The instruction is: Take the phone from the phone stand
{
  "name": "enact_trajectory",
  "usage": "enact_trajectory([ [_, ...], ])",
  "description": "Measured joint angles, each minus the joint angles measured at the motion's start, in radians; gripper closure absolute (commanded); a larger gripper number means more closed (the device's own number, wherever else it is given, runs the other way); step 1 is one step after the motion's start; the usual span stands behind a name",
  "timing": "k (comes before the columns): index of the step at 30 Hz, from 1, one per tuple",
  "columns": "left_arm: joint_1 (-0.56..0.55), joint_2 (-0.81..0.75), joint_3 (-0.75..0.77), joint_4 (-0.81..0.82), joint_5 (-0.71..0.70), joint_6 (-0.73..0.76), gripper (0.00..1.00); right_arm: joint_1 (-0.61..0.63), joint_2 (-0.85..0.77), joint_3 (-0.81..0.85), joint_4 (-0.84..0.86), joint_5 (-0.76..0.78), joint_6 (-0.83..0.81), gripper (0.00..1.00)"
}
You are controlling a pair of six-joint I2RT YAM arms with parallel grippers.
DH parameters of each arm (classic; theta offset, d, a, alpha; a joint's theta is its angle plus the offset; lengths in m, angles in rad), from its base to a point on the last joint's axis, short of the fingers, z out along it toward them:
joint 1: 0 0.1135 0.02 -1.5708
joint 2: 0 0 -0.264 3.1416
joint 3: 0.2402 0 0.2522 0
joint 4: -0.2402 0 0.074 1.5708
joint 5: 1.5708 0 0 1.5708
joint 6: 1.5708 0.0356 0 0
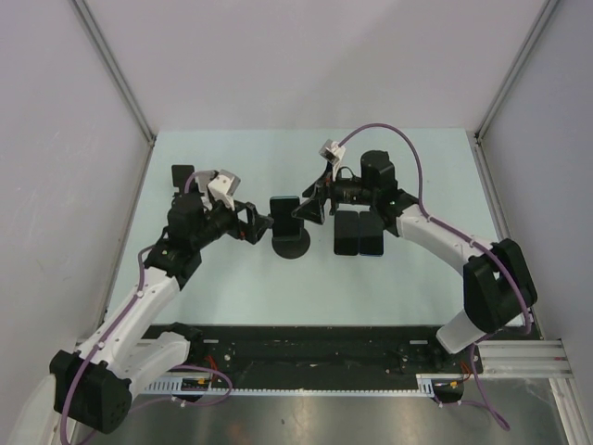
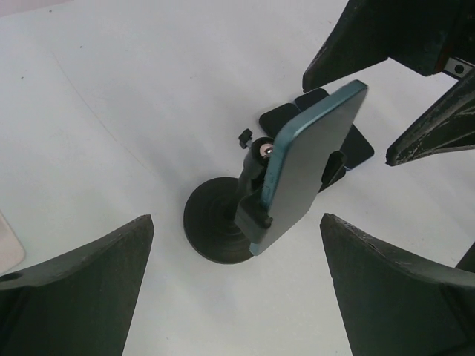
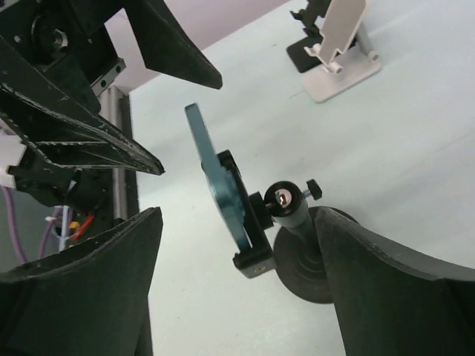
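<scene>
I saw the left gripper point(image 2: 236, 221) and right gripper point(image 3: 237, 215) both spread wide, flanking the teal phone point(image 2: 312, 163) (no writing I could read) on 1 black stand point(image 2: 211, 222).

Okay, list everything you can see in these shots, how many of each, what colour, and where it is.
phone: one, blue-green back, tilted in the phone stand's clamp, table centre
phone stand: one, black with a round base, table centre
flat slabs: two, black, lying side by side just right of the phone stand
second stand: one, silver-white, holding a pale panel, far left of the table
table: one, pale green
left hand: one, black, open, facing the phone from its left
right hand: one, black, open, facing the phone from its right
</scene>
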Motion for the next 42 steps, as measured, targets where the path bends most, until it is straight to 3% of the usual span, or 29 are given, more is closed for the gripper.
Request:
enact_trajectory([
  [4, 0.000, -0.007, 0.000, 0.007, 0.020, 0.006, 0.00, 0.045, -0.072, 0.000, -0.102, 0.182, -0.021, 0.00],
  [11, 0.000, -0.150, -0.042, 0.039, -0.080, -0.002, 0.00, 0.248, -0.226, 0.000, -0.209, 0.737, 0.012, 0.00],
  [18, 0.000, -0.301, -0.130, 0.091, -0.192, -0.004, 0.00, 0.458, -0.194, 0.035, -0.256, 1.220, 0.076, 0.00],
  [26, -0.012, -0.348, -0.218, 0.094, -0.269, -0.003, 0.00, 0.508, -0.079, 0.126, -0.300, 1.449, 0.101, 0.00],
  [42, -0.059, -0.364, -0.235, 0.112, -0.287, -0.005, 0.00, 0.551, 0.035, 0.210, -0.301, 1.559, 0.094, 0.00],
])
